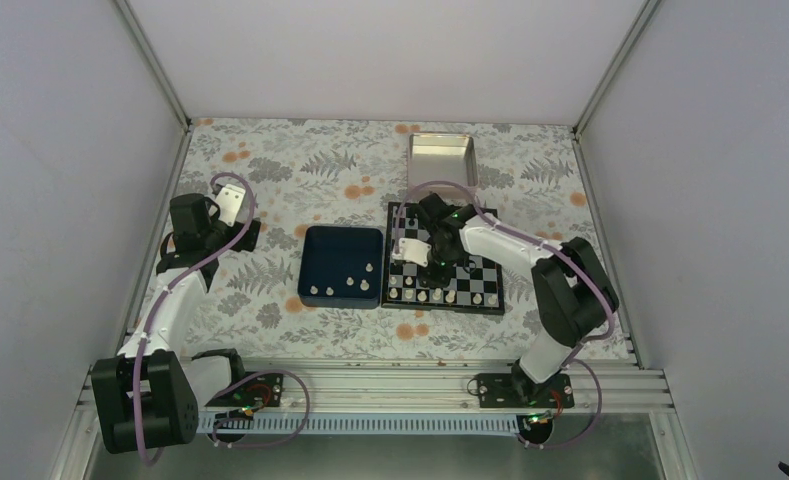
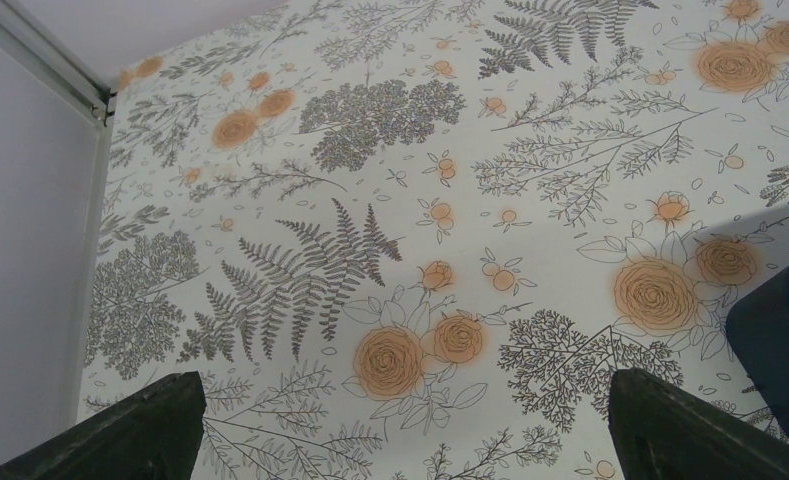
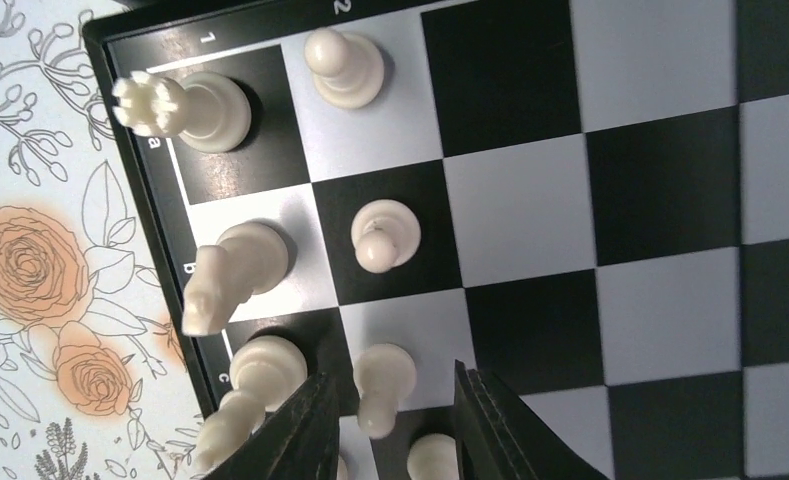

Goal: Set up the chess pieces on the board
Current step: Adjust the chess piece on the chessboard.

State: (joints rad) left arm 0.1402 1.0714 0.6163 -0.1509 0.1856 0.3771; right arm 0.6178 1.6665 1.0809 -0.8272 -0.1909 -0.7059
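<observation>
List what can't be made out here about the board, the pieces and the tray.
- Top view: the middle of the board is hidden under the right arm.
- Top view: the pieces in the blue tray are too small to identify.
- Right wrist view: pieces beyond the pawn are cut off by the bottom edge and blocked by the fingers of the right tool.
- Left wrist view: the right edge crops the tray.
</observation>
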